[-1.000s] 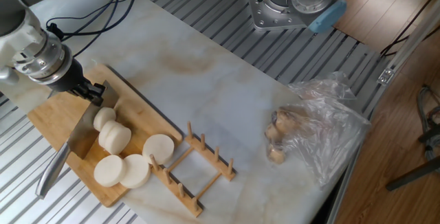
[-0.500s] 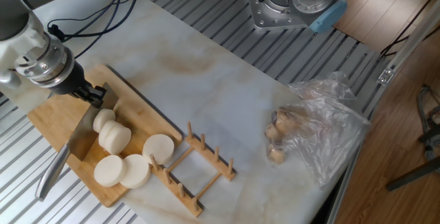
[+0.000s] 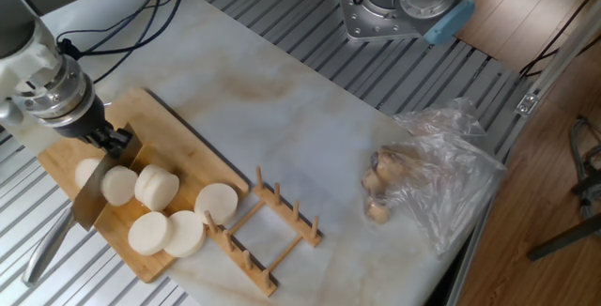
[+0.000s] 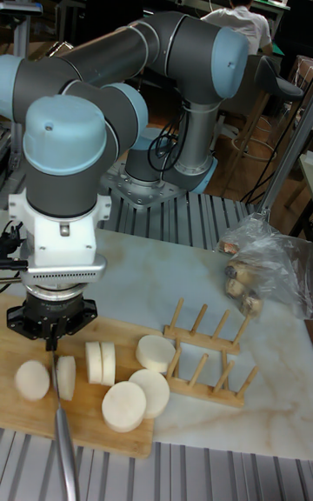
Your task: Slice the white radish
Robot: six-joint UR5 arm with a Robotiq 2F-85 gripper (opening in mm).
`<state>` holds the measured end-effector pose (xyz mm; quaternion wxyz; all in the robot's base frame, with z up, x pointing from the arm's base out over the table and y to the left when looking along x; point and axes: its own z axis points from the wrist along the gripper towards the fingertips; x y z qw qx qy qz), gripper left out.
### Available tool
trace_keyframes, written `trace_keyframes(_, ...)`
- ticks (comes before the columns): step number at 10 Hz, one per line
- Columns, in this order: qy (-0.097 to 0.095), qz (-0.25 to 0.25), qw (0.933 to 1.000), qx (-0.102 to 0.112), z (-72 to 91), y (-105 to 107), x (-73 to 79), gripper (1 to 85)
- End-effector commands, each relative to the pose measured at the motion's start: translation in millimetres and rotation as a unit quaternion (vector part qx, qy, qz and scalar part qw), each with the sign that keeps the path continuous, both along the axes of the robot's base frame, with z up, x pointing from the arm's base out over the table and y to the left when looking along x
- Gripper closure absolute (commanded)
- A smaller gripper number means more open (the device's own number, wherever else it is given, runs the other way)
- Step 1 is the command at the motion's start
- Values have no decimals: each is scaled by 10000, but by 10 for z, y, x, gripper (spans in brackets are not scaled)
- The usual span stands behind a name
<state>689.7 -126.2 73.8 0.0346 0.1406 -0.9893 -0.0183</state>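
Gripper: gripper is hanging over the left part of the cutting board, clamped on the knife; it is sitting slightly further left than a second ago.
Knife: blade is standing edge-down on the board, handle pointing off the near-left edge; it is now parting the radish where earlier it was lying against the end piece.
White radish: white radish is lying on the board in pieces; one end piece is now sitting left of the blade, a disc just right of it, touching.
Loose discs: three are lying nearer the dish rack, unchanged.
Plastic bag: plastic bag with brownish lumps is resting well apart on the worktop, unmoved.
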Motion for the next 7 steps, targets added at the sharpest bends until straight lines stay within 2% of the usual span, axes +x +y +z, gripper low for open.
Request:
trace_keyframes(1,-2,-2,9999,115,-7,41,43,843)
trace_keyframes(4,66,30,9999,133,124,-35,-16,843)
trace_keyframes(7,6,-10,9999,122,297,-39,38,843)
